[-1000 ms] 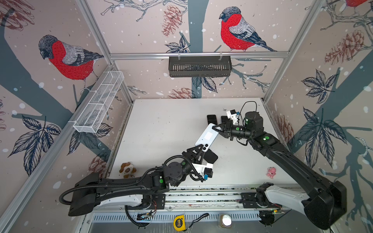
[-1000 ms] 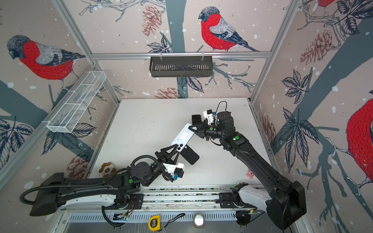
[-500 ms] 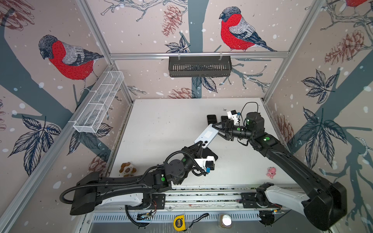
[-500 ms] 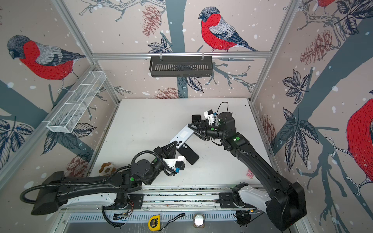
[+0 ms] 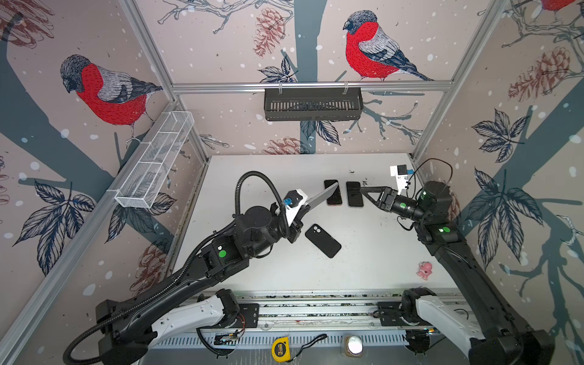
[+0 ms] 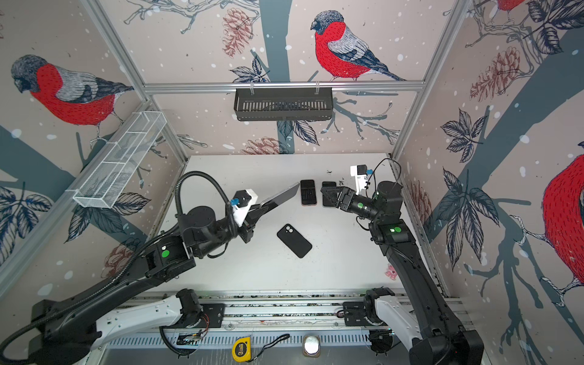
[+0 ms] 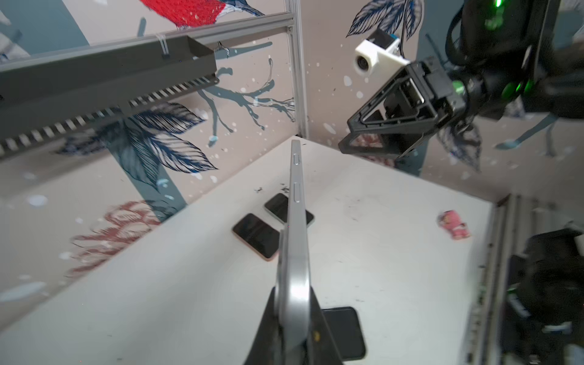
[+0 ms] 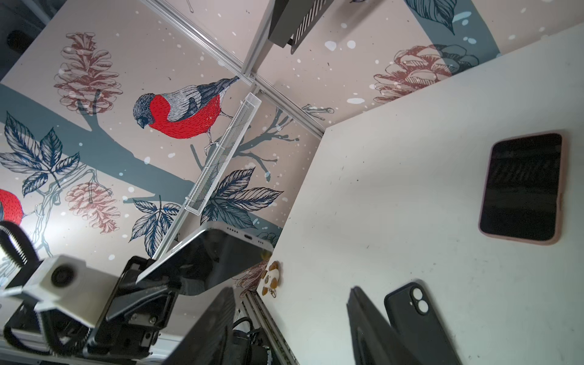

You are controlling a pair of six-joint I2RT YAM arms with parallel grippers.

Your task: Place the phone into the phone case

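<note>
A silver phone (image 5: 324,196) (image 6: 282,196) hangs tilted above the table, with my left gripper (image 5: 307,206) (image 6: 261,207) shut on its lower end. The left wrist view shows the phone (image 7: 295,240) edge-on, clamped between both fingers of the left gripper (image 7: 293,295). The black phone case (image 5: 323,240) (image 6: 294,240) lies flat on the table below, camera cutout toward the left arm. My right gripper (image 5: 363,191) (image 6: 324,191) stands open and empty to the right of the phone, apart from it. In the right wrist view the right gripper (image 8: 290,297) frames bare table, the case (image 8: 414,316) beside one finger.
Two dark-screened phones (image 5: 333,192) (image 5: 354,194) lie side by side behind the held phone, one in a pink case (image 8: 521,189). A pink toy (image 5: 424,270) sits near the right arm. A black basket (image 5: 313,102) and a white mesh tray (image 5: 155,161) hang on the walls.
The left gripper has shut on the phone's lower end. The right gripper has opened, let go of the phone's upper end and drawn back to the right.
</note>
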